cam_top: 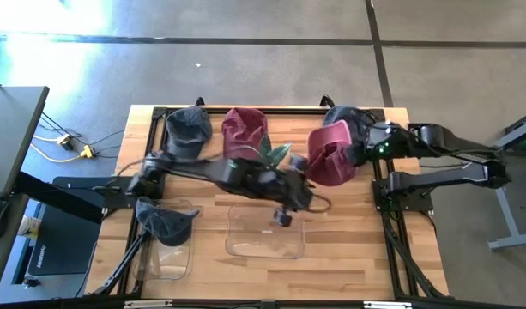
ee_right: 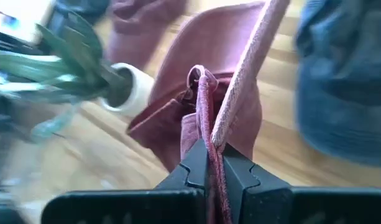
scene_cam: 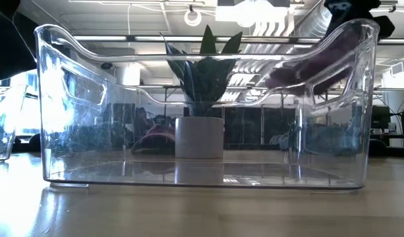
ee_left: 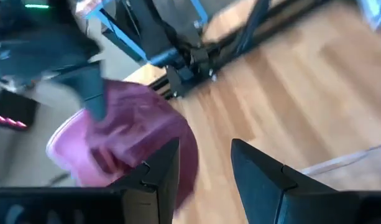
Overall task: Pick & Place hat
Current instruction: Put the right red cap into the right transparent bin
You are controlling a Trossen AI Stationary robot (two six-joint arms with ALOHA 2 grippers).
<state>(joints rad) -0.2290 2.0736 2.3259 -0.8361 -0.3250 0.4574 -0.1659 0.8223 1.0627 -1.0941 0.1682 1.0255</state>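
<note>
low view: clear bin (scene_cam: 202, 118) blurs maroon hat (scene_cam: 314, 66) behind.

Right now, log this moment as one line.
right end effector: shut on pink hat, lifted | left end effector: open, empty, over clear bin | dark hat: already binned

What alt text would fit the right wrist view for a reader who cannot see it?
The right end effector is shut on the edge of a maroon hat, which hangs above the wooden table. A potted plant stands beyond it, and a dark blue hat lies alongside.
</note>
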